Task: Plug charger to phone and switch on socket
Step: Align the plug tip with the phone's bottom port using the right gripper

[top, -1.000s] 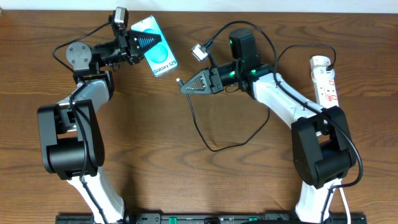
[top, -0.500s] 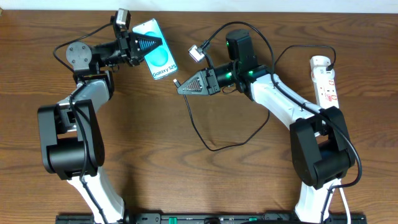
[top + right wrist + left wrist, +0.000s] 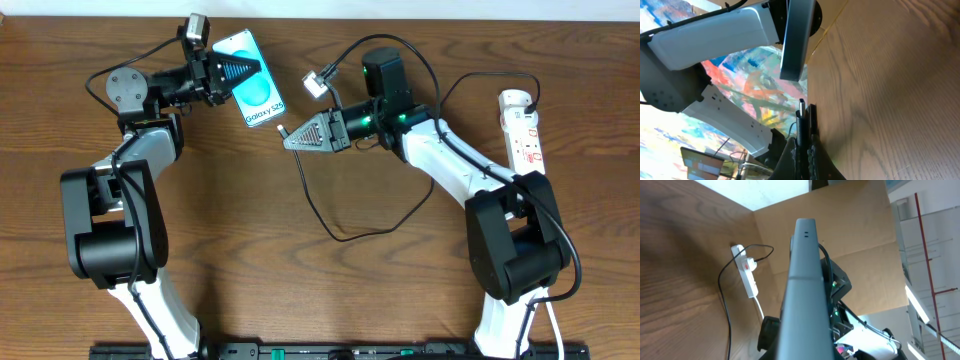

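Left gripper (image 3: 252,70) at upper left, clamped on flat rectangular smartphone (image 3: 262,98) with cyan-teal screen. Just right of its lower end, close but apart, small black connector (image 3: 802,104) of thin black charger cable (image 3: 312,200), pinched tight in right gripper (image 3: 288,141). Far right, white elongated power strip (image 3: 522,125), flat on brown wooden table (image 3: 300,300).

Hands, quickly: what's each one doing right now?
Left hand: closed, holding the phone.
Right hand: closed, holding the charger just behind its connector.
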Tool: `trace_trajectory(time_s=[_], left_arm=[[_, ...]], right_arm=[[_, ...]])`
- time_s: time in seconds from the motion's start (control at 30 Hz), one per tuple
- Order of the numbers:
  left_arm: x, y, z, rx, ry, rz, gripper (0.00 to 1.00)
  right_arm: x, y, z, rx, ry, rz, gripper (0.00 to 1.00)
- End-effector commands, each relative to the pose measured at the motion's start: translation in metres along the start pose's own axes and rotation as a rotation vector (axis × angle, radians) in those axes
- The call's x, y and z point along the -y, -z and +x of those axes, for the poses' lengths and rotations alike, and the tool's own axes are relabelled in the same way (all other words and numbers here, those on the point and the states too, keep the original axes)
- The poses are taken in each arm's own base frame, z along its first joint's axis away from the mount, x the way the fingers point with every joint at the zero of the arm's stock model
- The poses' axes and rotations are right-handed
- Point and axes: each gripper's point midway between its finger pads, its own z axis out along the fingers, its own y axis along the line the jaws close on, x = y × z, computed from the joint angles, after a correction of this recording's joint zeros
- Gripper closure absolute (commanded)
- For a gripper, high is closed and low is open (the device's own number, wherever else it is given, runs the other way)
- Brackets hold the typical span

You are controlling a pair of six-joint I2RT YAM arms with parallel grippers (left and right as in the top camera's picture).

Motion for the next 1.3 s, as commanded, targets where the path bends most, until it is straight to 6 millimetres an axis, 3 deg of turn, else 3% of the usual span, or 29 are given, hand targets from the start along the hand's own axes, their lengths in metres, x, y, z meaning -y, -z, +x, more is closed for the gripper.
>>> trace_trajectory(time_s=[0.0, 1.27], left_arm=[[0.003, 0.001, -0.007, 0.040, -0.025, 0.007, 0.93], [-0.012, -0.008, -0.008, 0.075, 0.031, 0.000, 0.93]], right_arm=[[0.002, -0.005, 0.000, -0.003, -0.002, 0.001, 0.99], [0.002, -0.007, -0.009, 0.022, 0.009, 0.019, 0.99]])
